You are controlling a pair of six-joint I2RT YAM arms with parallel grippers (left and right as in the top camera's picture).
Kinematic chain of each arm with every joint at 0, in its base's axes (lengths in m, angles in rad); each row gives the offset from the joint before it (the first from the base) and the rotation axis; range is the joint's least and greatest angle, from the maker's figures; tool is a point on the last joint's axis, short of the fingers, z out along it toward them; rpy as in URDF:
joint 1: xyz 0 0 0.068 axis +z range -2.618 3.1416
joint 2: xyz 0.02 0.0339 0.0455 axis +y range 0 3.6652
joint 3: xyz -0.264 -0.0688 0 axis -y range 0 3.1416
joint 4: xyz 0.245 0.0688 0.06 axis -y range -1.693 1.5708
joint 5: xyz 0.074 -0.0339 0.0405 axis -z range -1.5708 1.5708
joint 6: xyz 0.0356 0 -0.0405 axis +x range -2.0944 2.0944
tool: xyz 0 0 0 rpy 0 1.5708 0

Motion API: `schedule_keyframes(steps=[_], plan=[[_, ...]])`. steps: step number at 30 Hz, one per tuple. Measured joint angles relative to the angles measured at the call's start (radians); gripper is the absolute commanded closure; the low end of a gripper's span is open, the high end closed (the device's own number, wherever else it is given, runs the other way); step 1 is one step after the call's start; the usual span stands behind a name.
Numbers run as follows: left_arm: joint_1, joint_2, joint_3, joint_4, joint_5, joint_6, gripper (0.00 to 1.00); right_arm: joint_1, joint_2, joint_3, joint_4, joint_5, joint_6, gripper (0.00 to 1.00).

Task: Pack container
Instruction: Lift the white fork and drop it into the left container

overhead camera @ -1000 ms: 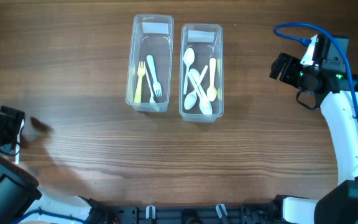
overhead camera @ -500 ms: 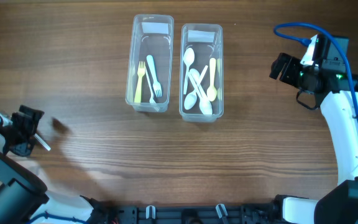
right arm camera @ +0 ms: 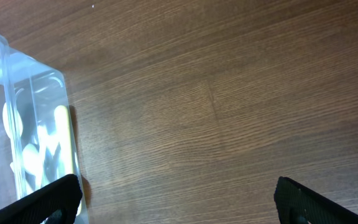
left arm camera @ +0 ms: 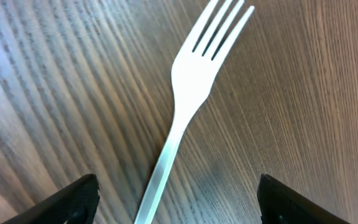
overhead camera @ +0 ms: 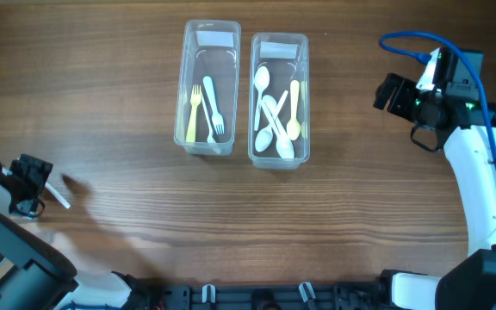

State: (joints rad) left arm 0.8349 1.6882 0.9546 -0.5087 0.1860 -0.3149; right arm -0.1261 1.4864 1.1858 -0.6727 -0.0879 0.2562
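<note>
Now | slim white plastic fork (left arm camera: pixel 191 81): lying on wooden table (overhead camera: pixel 231 224), lower left of overhead view | left gripper (left arm camera: pixel 176 193): spread, straddling fork handle, not touching | right gripper (right arm camera: pixel 176 193): spread | upper-centre clear plastic tubs: left-frame tub (overhead camera: pixel 205 148) holds two forks (overhead camera: pixel 213 108); right-frame tub (overhead camera: pixel 277 160) holds spoons (overhead camera: pixel 275 116)

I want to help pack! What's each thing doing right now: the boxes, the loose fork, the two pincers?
Left container: open, no lid, yellow fork and white fork inside.
Right container: open, no lid, white spoons and yellow spoon inside.
Loose fork: flat on the table, not gripped.
Left pincer: open, straddling the fork's handle.
Right pincer: open, empty.
</note>
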Motion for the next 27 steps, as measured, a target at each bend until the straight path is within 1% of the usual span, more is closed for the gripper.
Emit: schedule_keyframes(steps=[7, 11, 16, 19, 21, 23, 24, 25, 27], plan=[[-0.097, 0.000, 0.000, 0.032, -0.128, 0.027, 0.16, 0.000, 0.000, 0.000, 0.000, 0.000, 0.000, 0.00], [-0.109, 0.000, 0.000, 0.048, -0.182, 0.033, 0.16, 0.000, 0.000, 0.000, 0.000, 0.000, 0.000, 0.00], [-0.109, 0.000, 0.000, 0.075, -0.192, 0.034, 0.18, 0.000, 0.000, 0.000, 0.000, 0.000, 0.000, 0.00], [-0.109, 0.000, 0.000, 0.085, -0.188, 0.034, 0.17, 0.000, 0.000, 0.000, 0.000, 0.000, 0.000, 0.00], [-0.109, 0.003, 0.000, 0.095, -0.188, 0.034, 0.13, 0.000, 0.000, 0.000, 0.000, 0.000, 0.000, 0.00], [-0.109, 0.023, 0.000, 0.106, -0.188, 0.039, 0.13, 0.000, 0.000, 0.000, 0.000, 0.000, 0.000, 0.00], [-0.109, 0.039, 0.000, 0.109, -0.188, 0.040, 0.18, 0.000, 0.000, 0.000, 0.000, 0.000, 0.000, 0.00], [-0.109, 0.054, 0.000, 0.110, -0.188, 0.040, 0.26, 0.000, 0.000, 0.000, 0.000, 0.000, 0.000, 0.00], [-0.109, 0.081, 0.000, 0.113, -0.188, 0.045, 0.35, 0.000, 0.000, 0.000, 0.000, 0.000, 0.000, 0.00]])
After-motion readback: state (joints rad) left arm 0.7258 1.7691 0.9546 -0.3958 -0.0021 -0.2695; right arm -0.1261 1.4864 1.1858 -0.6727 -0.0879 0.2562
